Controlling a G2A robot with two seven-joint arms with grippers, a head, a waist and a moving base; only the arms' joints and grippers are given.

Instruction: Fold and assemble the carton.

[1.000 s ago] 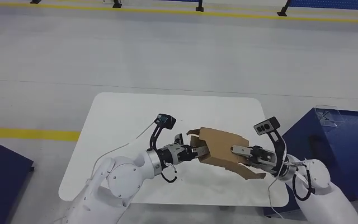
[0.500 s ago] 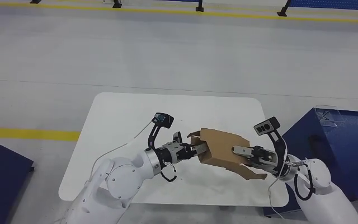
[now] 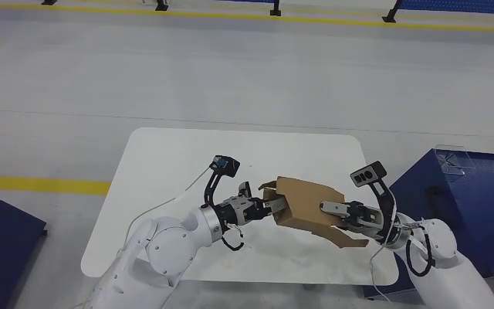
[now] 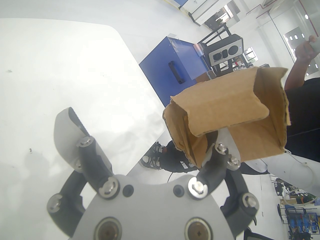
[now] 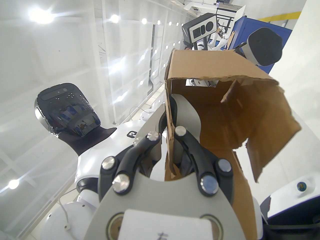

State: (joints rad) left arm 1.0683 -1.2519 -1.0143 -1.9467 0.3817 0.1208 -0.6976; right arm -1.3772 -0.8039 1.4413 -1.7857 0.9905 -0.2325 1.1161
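Observation:
A brown cardboard carton (image 3: pixel 307 204), partly folded with loose flaps, is held above the white table (image 3: pixel 177 170) between both arms. My left gripper (image 3: pixel 262 206) is at the carton's left end. In the left wrist view it (image 4: pixel 145 126) is open wide: one finger (image 4: pixel 226 143) is inside the carton (image 4: pixel 225 106) under a bent flap, the other finger (image 4: pixel 72 126) is free over the table. My right gripper (image 3: pixel 333 208) is at the carton's right end. In the right wrist view it (image 5: pixel 172 112) is shut on a side wall of the carton (image 5: pixel 225 106).
A blue cabinet (image 3: pixel 440 189) stands just past the table's right edge, also in the left wrist view (image 4: pixel 172 73). Another blue box (image 3: pixel 15 235) sits off the table's left front corner. The table's back and left parts (image 4: pixel 62 58) are bare.
The left arm's wrist has shifted slightly to the left. The carton and the right arm have hardly moved.

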